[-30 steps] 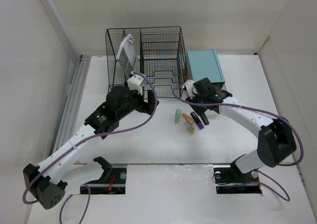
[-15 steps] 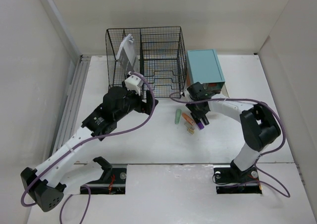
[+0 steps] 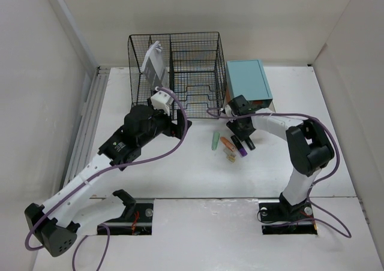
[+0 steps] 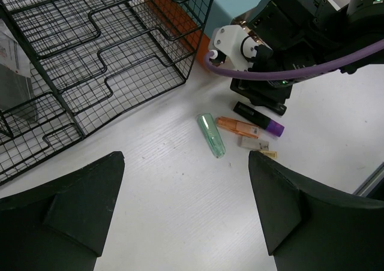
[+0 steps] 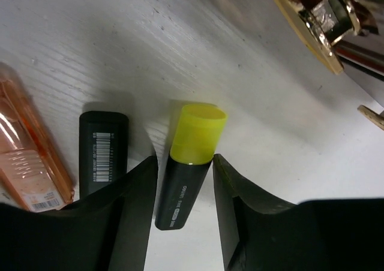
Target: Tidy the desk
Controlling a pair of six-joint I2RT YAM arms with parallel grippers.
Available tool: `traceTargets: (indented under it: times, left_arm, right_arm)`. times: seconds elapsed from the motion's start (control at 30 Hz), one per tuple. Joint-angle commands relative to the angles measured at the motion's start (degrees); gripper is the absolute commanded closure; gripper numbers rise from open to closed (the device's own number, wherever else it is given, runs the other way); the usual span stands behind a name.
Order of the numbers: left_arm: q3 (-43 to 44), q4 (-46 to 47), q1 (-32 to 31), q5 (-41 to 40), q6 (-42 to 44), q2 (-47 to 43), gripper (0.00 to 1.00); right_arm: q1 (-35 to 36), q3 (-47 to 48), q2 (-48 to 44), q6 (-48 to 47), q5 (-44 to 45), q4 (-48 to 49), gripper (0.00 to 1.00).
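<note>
White table (image 3: 180, 169) is spreading out below, pens (image 3: 231, 145) lying near its middle. My right gripper (image 5: 185, 163) is straddling a yellow-capped highlighter (image 5: 193, 133), fingers apart, seemingly beginning a pick-up; squeezing evenly should come next. My left gripper (image 4: 186, 163) is hovering nearby, fingers spread wide.

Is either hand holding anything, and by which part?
Left hand: open, empty. Right hand straddles the yellow-capped highlighter at its black barrel, just below the cap, on the desk; a firm grip cannot be confirmed.

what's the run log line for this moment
right gripper: around yellow highlighter on desk, grip unclear | left gripper: open, empty
</note>
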Motion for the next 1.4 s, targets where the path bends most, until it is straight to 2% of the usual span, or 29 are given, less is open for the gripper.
traceTargets:
  times: [0.0, 0.27, 0.53, 0.63, 0.77, 0.8, 0.9, 0.97, 1.2, 1.37]
  left_arm:
    - [0.2, 2.1, 0.0, 0.8, 0.4, -1.8, 0.18]
    - [0.2, 2.1, 0.0, 0.8, 1.0, -1.8, 0.18]
    - [0.2, 2.1, 0.0, 0.8, 1.0, -1.8, 0.18]
    - [0.2, 2.1, 0.0, 0.8, 1.0, -1.8, 0.18]
    - [0.2, 2.1, 0.0, 0.8, 1.0, -1.8, 0.18]
    - [0.2, 2.1, 0.0, 0.8, 1.0, -1.8, 0.18]
    - [0.2, 2.1, 0.0, 0.8, 1.0, -1.8, 0.18]
    - [0.2, 2.1, 0.0, 0.8, 1.0, -1.8, 0.18]
    - [0.2, 2.1, 0.0, 0.8, 1.0, -1.8, 0.18]
    - [-0.3, 2.1, 0.0, 0.2, 1.0, -1.8, 0.18]
  right_arm:
    - [-1.0, 2.5, 1.4, -0.2, -3.9, -1.5, 0.52]
    - [0.3, 4.2, 0.8, -1.5, -11.0, -5.3, 0.52]
    - [2.6, 3.6, 0.2, -1.5, -7.5, -5.3, 0.52]
    - [2.6, 3.6, 0.2, -1.5, -7.0, -5.8, 0.6]
    - [2.6, 3.6, -0.3, -1.5, -7.6, -5.8, 0.81]
    - [2.6, 3.6, -1.4, -1.5, -7.6, -5.8, 0.83]
    - [2.6, 2.4, -3.6, -3.1, -8.1, -4.1, 0.86]
    - [2.6, 2.4, -6.7, -5.0, -11.5, -3.5, 0.86]
    - [2.0, 9.9, -14.4, -8.9, -22.4, -5.6, 0.87]
    - [-0.7, 12.8, -18.1, -8.3, -24.0, -2.1, 0.88]
